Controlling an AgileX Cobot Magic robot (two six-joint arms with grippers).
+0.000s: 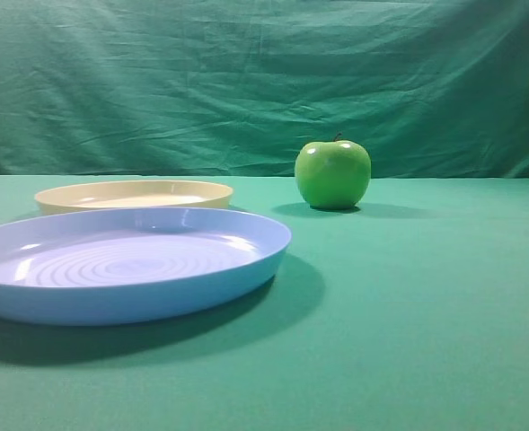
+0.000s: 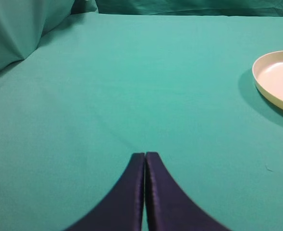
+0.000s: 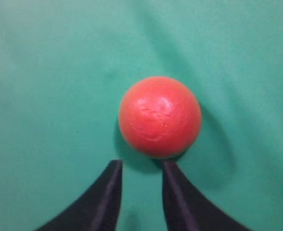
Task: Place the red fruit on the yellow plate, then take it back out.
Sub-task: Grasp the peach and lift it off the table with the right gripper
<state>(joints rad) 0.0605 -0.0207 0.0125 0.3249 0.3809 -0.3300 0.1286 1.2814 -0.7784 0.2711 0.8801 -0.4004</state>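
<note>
**A:** Starting at the left: the left gripper (image 2: 145, 163) hangs over bare green cloth (image 2: 131, 86) with its two dark fingers pressed flat together, nothing between them. The yellow plate (image 2: 276, 79) shows at the right edge of that wrist view, well apart from the gripper and with nothing on it.

**B:** And in the high view?

**A:** The blue plate (image 1: 120, 296) sits nearest the camera on the left, the yellow plate (image 1: 134, 193) just behind it, and the green apple (image 1: 332, 173) further right. Neither arm shows there, and neither does the red fruit.

**B:** So where is it?

**A:** Only the right wrist view has it. The red fruit (image 3: 159, 116) rests on the cloth just ahead of the right gripper (image 3: 142, 168). The fingers stand partly apart, a gap narrower than the fruit, and they hold nothing. The right fingertip looks very near the fruit's lower edge; I cannot tell whether it touches.

**B:** How would it handle?

**A:** My guess is light and rigid, a moulded fruit with a smooth, faintly dimpled skin. Round and slick, it would likely roll at a nudge or squirt out of a pinch made off-centre. I would spread the fingers wider than the fruit, come down so the pads meet it across its widest part, on opposite sides, and close gently.

**B:** Which stage?

**A:** I cannot tell; the fruit lies on cloth, not on the plate.
</note>
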